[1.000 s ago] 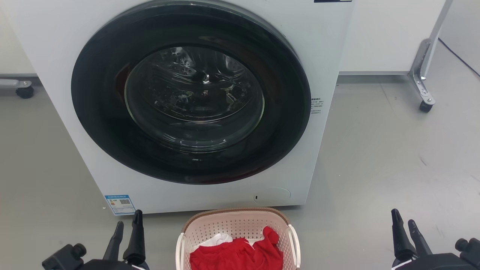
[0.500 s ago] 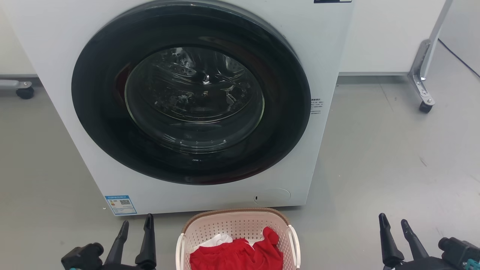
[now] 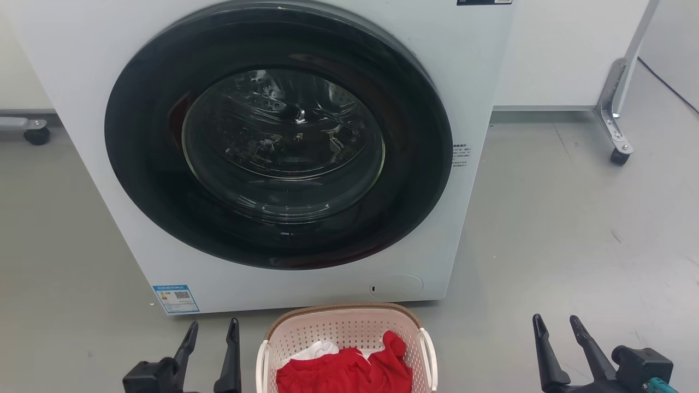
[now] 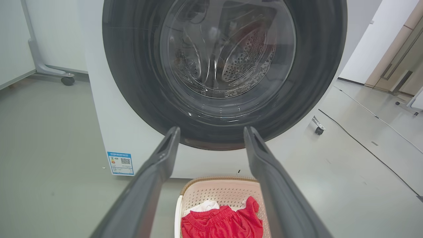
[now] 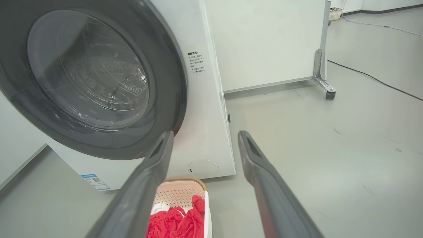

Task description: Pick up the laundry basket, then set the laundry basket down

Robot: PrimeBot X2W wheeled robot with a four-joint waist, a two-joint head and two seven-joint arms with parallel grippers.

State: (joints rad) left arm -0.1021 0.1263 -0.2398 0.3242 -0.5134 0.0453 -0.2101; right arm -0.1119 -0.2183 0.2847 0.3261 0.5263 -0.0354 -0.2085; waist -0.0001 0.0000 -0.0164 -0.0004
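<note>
Head: laundry basket [image 3: 333, 330] on floor [image 3: 546, 218], just before washing machine [image 3: 480, 82], between left tool [image 3: 213, 326] and right tool [image 3: 556, 321]; both spread, empty.
Left wrist: basket below parted fingers [image 4: 148, 185].
Right wrist: same, basket half hidden, seemingly untouched.
Approach step; next, close on white handles [image 3: 431, 355].

Laundry basket [image 3: 344, 330]: bare floor [image 3: 546, 245] on its left and right, room beside both white handles [image 3: 430, 355]. Washing machine [image 3: 278, 158] stands just behind its far rim, closing off that side.
</note>
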